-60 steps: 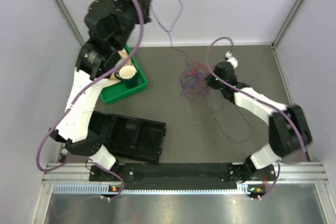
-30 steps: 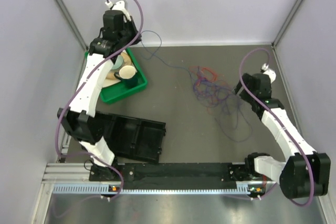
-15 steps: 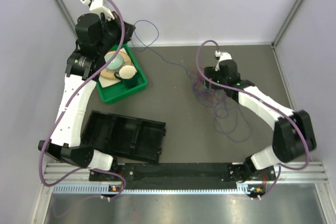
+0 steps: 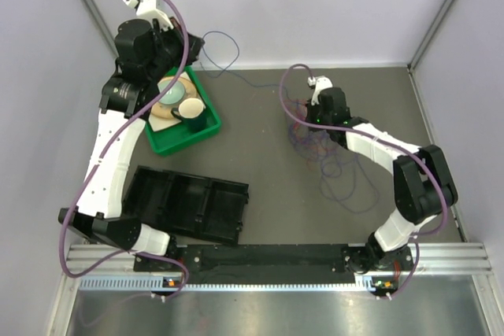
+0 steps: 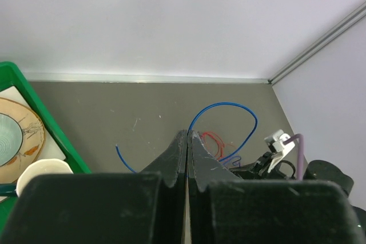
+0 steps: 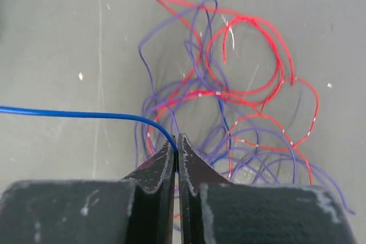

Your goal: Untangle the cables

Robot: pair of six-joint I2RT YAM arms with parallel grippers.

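Where the cables [image 6: 229, 119] tangle: right gripper [image 6: 177, 140] clamps the blue cable [image 6: 74, 113].
Left gripper [image 5: 188, 135]: closed on the blue cable too.

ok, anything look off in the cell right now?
Nothing spilled or broken. One oddity: the blue cable is pinched at both ends, by the right gripper at the red and purple tangle and by the raised left gripper near the back wall. The black tray lies skewed, near left.
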